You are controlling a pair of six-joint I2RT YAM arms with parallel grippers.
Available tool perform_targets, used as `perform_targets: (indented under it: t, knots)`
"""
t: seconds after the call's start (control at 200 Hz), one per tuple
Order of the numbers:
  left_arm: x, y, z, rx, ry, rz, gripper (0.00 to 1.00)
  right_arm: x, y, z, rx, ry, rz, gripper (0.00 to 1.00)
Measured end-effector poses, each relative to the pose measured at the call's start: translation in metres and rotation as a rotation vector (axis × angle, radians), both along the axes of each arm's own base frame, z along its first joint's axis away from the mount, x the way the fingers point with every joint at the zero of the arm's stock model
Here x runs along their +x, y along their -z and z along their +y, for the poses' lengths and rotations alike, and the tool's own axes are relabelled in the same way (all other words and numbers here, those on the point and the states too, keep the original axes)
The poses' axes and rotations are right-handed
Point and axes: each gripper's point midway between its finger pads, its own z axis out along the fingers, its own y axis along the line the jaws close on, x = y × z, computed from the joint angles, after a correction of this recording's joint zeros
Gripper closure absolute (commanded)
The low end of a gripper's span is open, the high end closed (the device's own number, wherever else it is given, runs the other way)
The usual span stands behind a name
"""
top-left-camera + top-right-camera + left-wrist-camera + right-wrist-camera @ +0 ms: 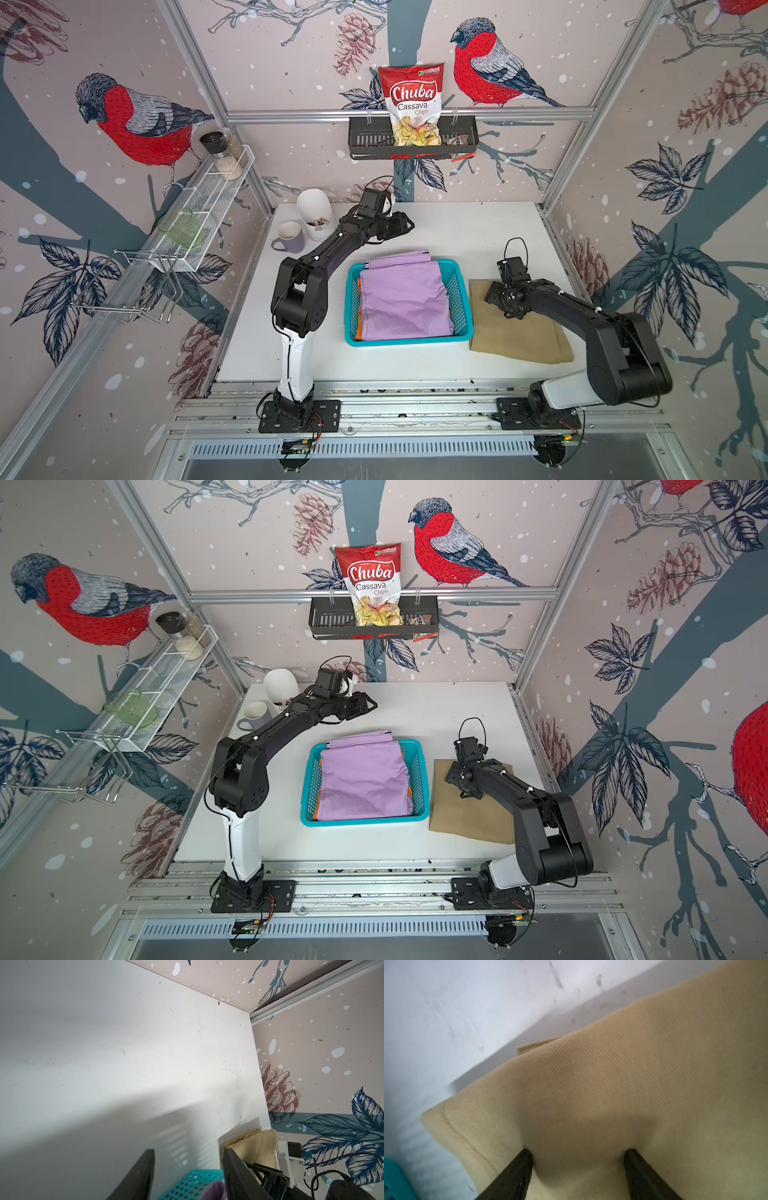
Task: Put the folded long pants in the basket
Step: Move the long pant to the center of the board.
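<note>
The turquoise basket (465, 299) (422, 779) stands mid-table. Lilac folded pants (401, 299) (361, 783) lie on top inside it, their waistband over the far rim. An orange pair (358, 328) shows only as a strip beneath. Khaki folded pants (515, 336) (633, 1064) lie flat on the table right of the basket. My right gripper (492, 297) (578, 1151) is open, both fingertips pressing down on the khaki cloth near its far corner by the basket. My left gripper (405, 226) (188, 1151) hangs open and empty above the table behind the basket (193, 1176).
A lilac mug (289, 237) and a white container (316, 214) stand at the back left, close to the left arm. A black wall shelf (365, 143) holds a chips bag (411, 104). A white wire rack (208, 199) lines the left wall. Walls close three sides.
</note>
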Motion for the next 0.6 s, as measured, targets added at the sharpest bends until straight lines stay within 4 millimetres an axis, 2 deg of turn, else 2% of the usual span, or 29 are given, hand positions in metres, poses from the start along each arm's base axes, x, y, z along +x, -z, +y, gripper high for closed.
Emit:
perform_targets:
  t: [0.15, 0.355, 0.46, 0.6]
  knots:
    - [0.018, 0.015, -0.005, -0.019, 0.001, 0.025, 0.43, 0.064, -0.001, 0.021, 0.024, -0.017, -0.124, 0.28]
    - [0.031, 0.048, -0.015, -0.029, 0.023, 0.082, 0.42, 0.151, -0.002, 0.055, 0.034, -0.083, -0.23, 0.28]
    - [0.038, 0.063, -0.017, -0.033, 0.03, 0.105, 0.41, 0.185, -0.002, 0.066, 0.04, -0.105, -0.27, 0.28]
    - [0.047, 0.08, -0.017, -0.038, 0.032, 0.135, 0.39, 0.22, -0.002, 0.081, 0.061, -0.126, -0.317, 0.29]
